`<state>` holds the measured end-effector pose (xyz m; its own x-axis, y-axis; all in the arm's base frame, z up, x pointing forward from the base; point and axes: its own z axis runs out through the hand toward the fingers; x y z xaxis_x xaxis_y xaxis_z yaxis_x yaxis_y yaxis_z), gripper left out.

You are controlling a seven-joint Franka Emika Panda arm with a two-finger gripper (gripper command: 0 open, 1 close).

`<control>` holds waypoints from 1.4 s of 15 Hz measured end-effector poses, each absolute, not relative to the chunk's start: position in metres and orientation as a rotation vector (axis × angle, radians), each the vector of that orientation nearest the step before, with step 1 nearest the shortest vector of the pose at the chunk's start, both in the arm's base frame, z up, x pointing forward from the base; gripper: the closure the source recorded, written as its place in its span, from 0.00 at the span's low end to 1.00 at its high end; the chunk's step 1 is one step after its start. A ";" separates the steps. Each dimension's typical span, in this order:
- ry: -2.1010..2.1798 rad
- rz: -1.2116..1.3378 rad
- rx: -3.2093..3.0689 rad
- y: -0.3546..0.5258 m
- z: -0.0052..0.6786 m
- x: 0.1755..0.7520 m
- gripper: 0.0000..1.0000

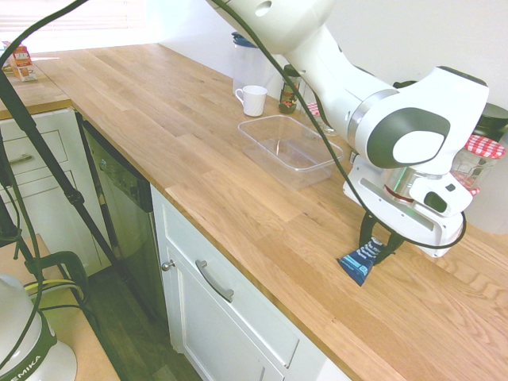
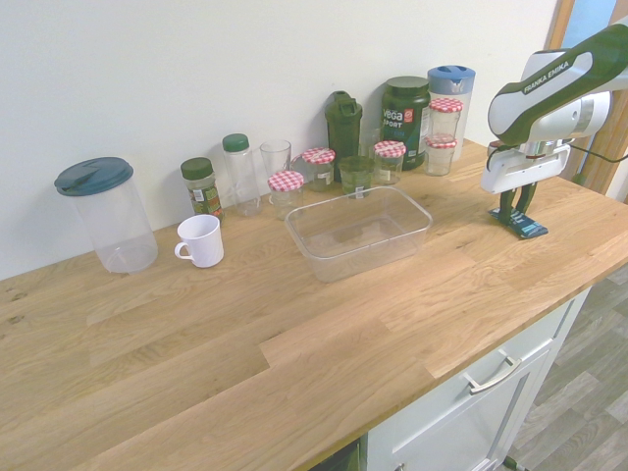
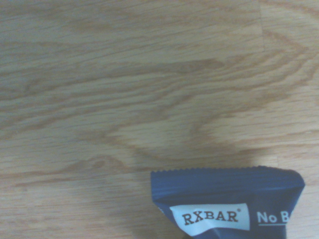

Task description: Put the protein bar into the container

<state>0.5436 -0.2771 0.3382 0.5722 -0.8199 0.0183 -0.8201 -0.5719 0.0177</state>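
The protein bar (image 1: 361, 262), a dark-blue wrapper with white lettering, lies on the wooden counter well back from its front edge. My gripper (image 1: 379, 248) points straight down with its dark fingers shut on the bar's far end. From the other side, the gripper (image 2: 517, 209) stands over the bar (image 2: 525, 228) at the counter's right end. The wrist view shows the bar's (image 3: 229, 204) crimped end and label against the wood. The container (image 1: 258, 148), a shallow clear tub, sits empty further along the counter, well apart from the gripper. It is at mid-counter (image 2: 363, 257) in the second exterior view.
A white mug (image 2: 201, 240) and a tall clear pitcher (image 2: 106, 214) stand beyond the container. Along the wall stand jars with red-checked lids (image 2: 287, 191), bottles and a dark tub (image 2: 405, 113). One checked-lid jar (image 1: 480, 159) stands right behind the arm.
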 end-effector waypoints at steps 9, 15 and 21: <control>-1.332 0.179 2.873 -0.162 0.489 0.546 1.00; -1.221 0.199 2.874 -0.019 0.496 0.577 1.00; -1.197 0.188 2.855 0.005 0.503 0.612 1.00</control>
<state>0.6116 0.0050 0.5034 0.6949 -0.7078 0.1272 -0.7127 -0.7014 -0.0100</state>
